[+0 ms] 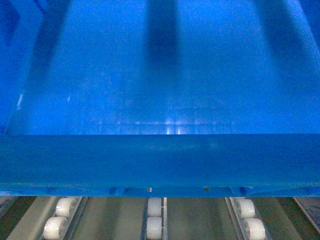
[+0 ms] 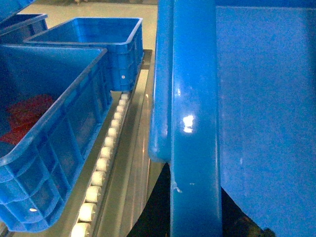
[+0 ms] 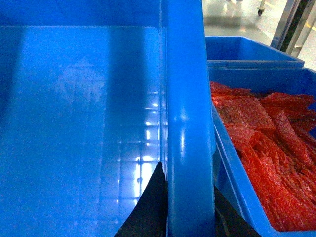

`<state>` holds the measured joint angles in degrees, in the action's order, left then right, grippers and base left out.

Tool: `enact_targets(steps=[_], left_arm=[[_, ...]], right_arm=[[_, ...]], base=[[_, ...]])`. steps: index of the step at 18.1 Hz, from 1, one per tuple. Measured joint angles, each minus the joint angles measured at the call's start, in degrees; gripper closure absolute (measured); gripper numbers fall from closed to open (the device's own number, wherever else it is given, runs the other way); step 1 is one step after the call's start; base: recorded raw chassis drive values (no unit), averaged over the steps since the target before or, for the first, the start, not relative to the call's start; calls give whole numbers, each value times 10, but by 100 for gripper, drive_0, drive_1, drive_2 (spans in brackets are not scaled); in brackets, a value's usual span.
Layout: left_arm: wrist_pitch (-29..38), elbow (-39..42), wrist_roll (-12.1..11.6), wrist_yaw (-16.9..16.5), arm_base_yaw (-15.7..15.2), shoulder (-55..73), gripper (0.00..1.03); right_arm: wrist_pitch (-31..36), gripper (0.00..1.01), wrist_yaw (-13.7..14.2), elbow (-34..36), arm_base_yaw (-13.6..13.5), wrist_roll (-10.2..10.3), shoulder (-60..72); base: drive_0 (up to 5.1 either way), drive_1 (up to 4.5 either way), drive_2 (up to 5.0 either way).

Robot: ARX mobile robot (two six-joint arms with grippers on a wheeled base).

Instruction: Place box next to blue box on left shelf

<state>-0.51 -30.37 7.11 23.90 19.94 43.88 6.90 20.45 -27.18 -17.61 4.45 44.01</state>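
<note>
The box (image 1: 160, 90), a large bright-blue crate, fills the head view, with its near rim just above the left shelf's (image 1: 187, 220) white rollers. I cannot tell whether it rests on them. My left gripper (image 2: 195, 217) is shut on the box's left rim (image 2: 192, 123), a black finger (image 2: 153, 212) on either side. My right gripper (image 3: 190, 212) is shut on the right rim (image 3: 185, 123) the same way. A blue box (image 2: 54, 138) holding something red stands on the shelf (image 2: 131, 163) to the left, a roller rail's width away.
Behind the left neighbour stands an empty blue crate (image 2: 106, 39), with another (image 2: 19, 22) at the far left. Close against the held box's right side is a blue crate (image 3: 237, 177) full of red bubble wrap (image 3: 266, 138), with one more crate (image 3: 247, 49) behind it.
</note>
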Motion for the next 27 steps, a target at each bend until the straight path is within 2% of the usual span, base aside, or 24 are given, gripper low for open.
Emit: enact_targets(steps=[16, 17, 19, 22, 23, 27], left_arm=[[0, 0, 0, 0, 0, 0, 96], [-64, -18, -2, 40, 17, 10, 96], [-69, -18, -2, 41, 19, 22, 96], [-57, -21, -9, 26, 3, 39, 96], [-50, -25, -10, 12, -14, 58, 96], [0, -34, -28, -49, -73, 174, 96]], right_arm=[[0, 92, 0, 0, 0, 0, 0], [-75, 91, 97, -22, -41, 9, 19], [-82, 91, 107, -21, -45, 12, 33], [-94, 90, 94, -31, -42, 22, 56], [-88, 90, 75, -39, -30, 25, 82], [-98, 91, -9, -86, 13, 64, 218]], base=[[0, 0, 0], [0, 0, 0], [0, 0, 0], [0, 0, 0], [0, 0, 0], [0, 0, 0]])
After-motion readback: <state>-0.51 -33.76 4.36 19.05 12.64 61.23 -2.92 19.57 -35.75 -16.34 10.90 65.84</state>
